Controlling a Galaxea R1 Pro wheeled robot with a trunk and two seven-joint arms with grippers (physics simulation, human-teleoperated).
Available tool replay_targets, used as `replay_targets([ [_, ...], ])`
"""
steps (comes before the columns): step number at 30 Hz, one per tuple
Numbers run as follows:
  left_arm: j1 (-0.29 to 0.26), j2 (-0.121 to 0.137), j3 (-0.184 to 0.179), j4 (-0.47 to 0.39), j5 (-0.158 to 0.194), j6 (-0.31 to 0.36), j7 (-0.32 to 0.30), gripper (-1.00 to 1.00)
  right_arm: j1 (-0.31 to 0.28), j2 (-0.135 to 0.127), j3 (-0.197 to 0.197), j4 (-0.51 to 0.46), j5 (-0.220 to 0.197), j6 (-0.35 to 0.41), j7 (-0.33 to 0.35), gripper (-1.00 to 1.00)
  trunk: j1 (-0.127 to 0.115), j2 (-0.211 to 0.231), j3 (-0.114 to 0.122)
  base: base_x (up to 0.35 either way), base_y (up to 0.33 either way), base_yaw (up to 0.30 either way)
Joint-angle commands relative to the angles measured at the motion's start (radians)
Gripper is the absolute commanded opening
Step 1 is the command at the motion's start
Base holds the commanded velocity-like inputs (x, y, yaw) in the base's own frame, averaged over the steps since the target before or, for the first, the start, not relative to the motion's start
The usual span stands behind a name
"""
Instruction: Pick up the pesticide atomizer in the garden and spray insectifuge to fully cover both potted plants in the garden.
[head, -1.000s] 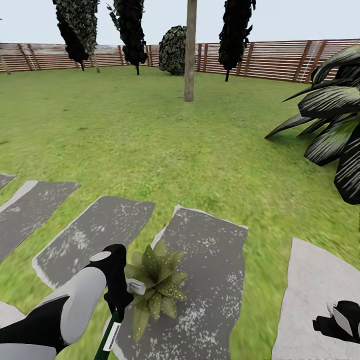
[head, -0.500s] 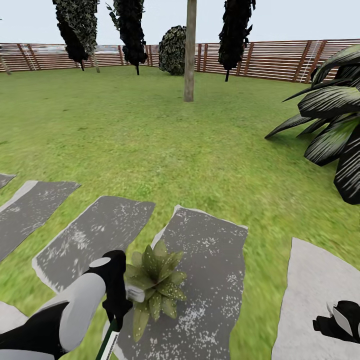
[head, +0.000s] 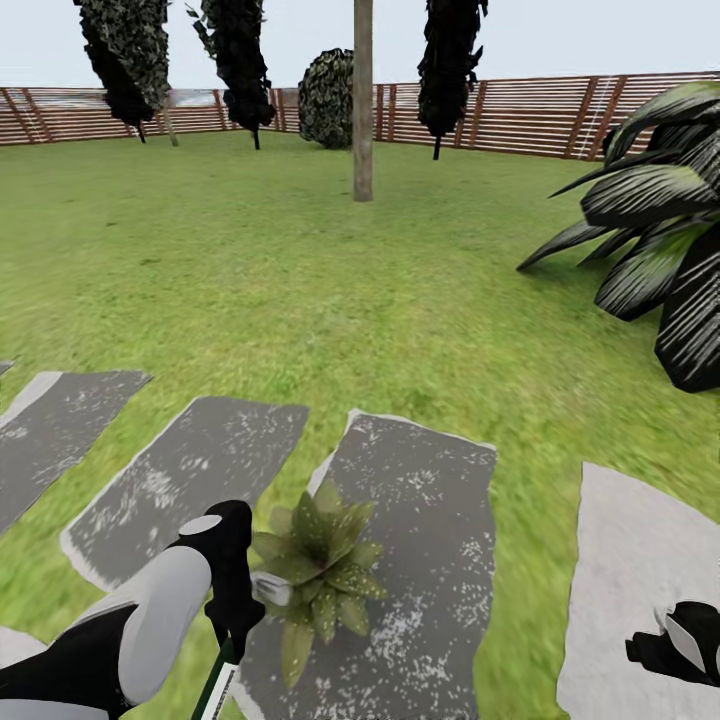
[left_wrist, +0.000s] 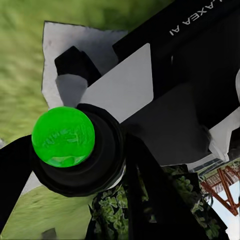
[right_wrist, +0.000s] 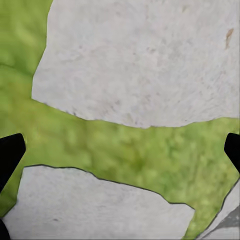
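The atomizer (head: 222, 685) sits at the lower left of the head view, a dark-green sliver with a white label poking out below the left claw (head: 240, 625), which pinches it and points it toward the plant (head: 318, 578) just to its right. That plant, a rosette of speckled pointed leaves, rests on the edge of a dark slab (head: 430, 560) in the lower middle of the frame, and a grey nozzle-like piece lies against its left leaves. In the left wrist view a bright green cap (left_wrist: 63, 136) fills the left middle, with speckled leaves (left_wrist: 115, 210) below it. The step in hand looks like spraying plant 1 of 2. The next move likely calls for sweeping the nozzle across the whole rosette, then finding plant 2. The right claw (head: 680, 640) hangs at the lower right over a pale slab (head: 620, 560); its fingertips (right_wrist: 10, 155) sit spread at the frame edges, holding nothing. Lawn (head: 300, 280), fence (head: 540, 115) and a dark bush (head: 665, 240) lie beyond.
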Motion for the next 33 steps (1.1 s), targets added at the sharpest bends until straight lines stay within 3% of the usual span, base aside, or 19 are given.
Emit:
replay_targets([
  [1, 0.0, -0.001, 0.007, -0.001, -0.01, 0.011, -0.008, -1.0, -0.002, 0.0, 0.005, 0.002, -0.01, 0.001, 0.002, 1.0, 0.0, 0.0, -0.001, -0.069, 0.287, -0.067],
  [7, 0.0, -0.001, 0.007, -0.004, -0.01, 0.011, -0.008, -1.0, -0.002, 0.0, 0.005, 0.002, -0.01, 0.001, 0.002, 1.0, 0.0, 0.0, -0.001, -0.068, 0.287, -0.053],
  [14, 0.0, -0.001, 0.007, -0.011, -0.01, 0.011, -0.008, -1.0, -0.002, 0.0, 0.005, 0.002, -0.01, 0.002, 0.002, 1.0, 0.0, 0.0, -0.001, -0.073, 0.27, -0.255],
  [20, 0.0, -0.001, 0.005, -0.016, -0.01, 0.011, -0.009, -1.0, -0.002, -0.001, 0.005, 0.002, -0.01, 0.001, 0.002, 1.0, 0.0, 0.0, -0.001, -0.004, 0.032, -0.273],
  [24, 0.0, -0.003, 0.004, -0.09, -0.01, 0.012, -0.012, -1.0, -0.002, 0.0, 0.005, 0.002, -0.01, 0.002, 0.002, 1.0, 0.0, 0.0, -0.001, 0.0, 0.001, -0.266],
  [28, 0.0, -0.004, 0.004, -0.107, -0.01, 0.012, -0.013, -1.0, -0.002, 0.0, 0.005, 0.002, -0.01, 0.002, 0.002, 1.0, 0.0, 0.0, -0.001, 0.0, 0.0, -0.253],
  [33, 0.0, -0.003, 0.004, -0.107, -0.011, 0.012, -0.013, -1.0, -0.002, 0.0, 0.005, 0.002, -0.01, 0.001, 0.002, 1.0, 0.0, 0.0, -0.001, 0.0, 0.039, -0.042],
])
